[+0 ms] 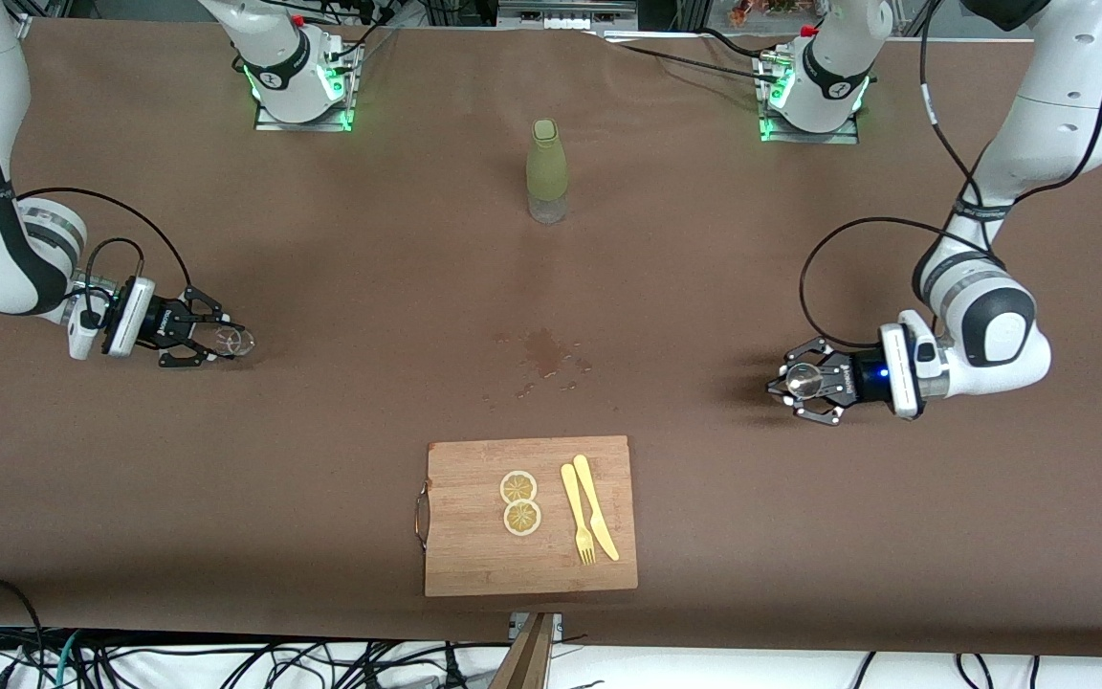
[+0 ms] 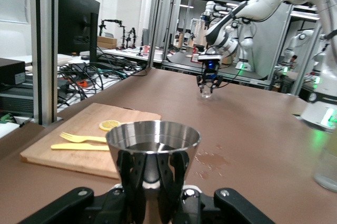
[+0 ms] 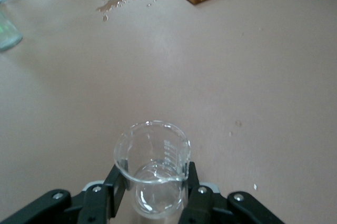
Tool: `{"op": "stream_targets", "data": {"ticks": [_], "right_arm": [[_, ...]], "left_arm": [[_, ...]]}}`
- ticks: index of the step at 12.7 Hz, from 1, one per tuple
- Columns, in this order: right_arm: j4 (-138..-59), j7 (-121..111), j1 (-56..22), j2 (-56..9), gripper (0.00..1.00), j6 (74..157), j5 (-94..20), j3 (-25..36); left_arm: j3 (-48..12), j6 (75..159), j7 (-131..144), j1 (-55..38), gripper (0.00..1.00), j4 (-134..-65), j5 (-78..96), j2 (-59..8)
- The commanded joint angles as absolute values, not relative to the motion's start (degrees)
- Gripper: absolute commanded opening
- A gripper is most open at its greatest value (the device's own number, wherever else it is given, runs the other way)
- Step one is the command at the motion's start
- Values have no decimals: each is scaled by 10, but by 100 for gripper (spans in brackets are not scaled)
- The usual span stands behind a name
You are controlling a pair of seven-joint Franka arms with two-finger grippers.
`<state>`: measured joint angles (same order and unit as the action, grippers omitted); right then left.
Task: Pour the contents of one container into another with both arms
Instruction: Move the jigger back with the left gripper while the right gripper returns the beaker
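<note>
Left gripper [image 1: 804, 384]: fingers pinching a steel cup [image 2: 152, 153] — upright, toward the left arm's end of the tabletop [image 1: 321, 431].
Right gripper [image 1: 216, 341]: fingers clamped on a clear glass beaker [image 3: 152, 174], toward the right arm's end.
Between them: small wet spill [image 1: 541, 356] — cutting board [image 1: 474, 565] nearer the camera, bottle [image 1: 546, 172] farther.

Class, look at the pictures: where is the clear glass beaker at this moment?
The glass beaker sits upright in the right gripper, toward the right arm's end of the table.
</note>
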<state>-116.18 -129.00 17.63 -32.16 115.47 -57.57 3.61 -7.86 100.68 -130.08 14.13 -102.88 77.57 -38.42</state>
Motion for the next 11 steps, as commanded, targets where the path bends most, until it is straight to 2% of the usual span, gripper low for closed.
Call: {"op": "stream_targets", "data": {"ticks": [1, 6, 7, 8, 9, 11], "right_arm": [[-1161, -1320, 187, -330, 19, 1146, -588, 42], [-1154, -1323, 185, -349, 22, 1151, -629, 43], [-1148, -1323, 185, -352, 34, 1153, -629, 43], [-1141, -1320, 185, -359, 80, 1152, -629, 43], [-1135, -1319, 184, -359, 100, 1152, -628, 43], [-1129, -1314, 183, -359, 100, 1152, -628, 43]], "left_arm": [[-85, 955, -1293, 188, 0, -1042, 717, -373], [-83, 889, -1329, 256, 0, -1038, 614, -398], [-83, 880, -1342, 270, 0, -1035, 593, -405], [-83, 872, -1366, 280, 0, -1034, 586, -416], [-83, 865, -1388, 286, 0, -1028, 578, -426], [-82, 858, -1443, 295, 0, -1015, 570, -447]]}}
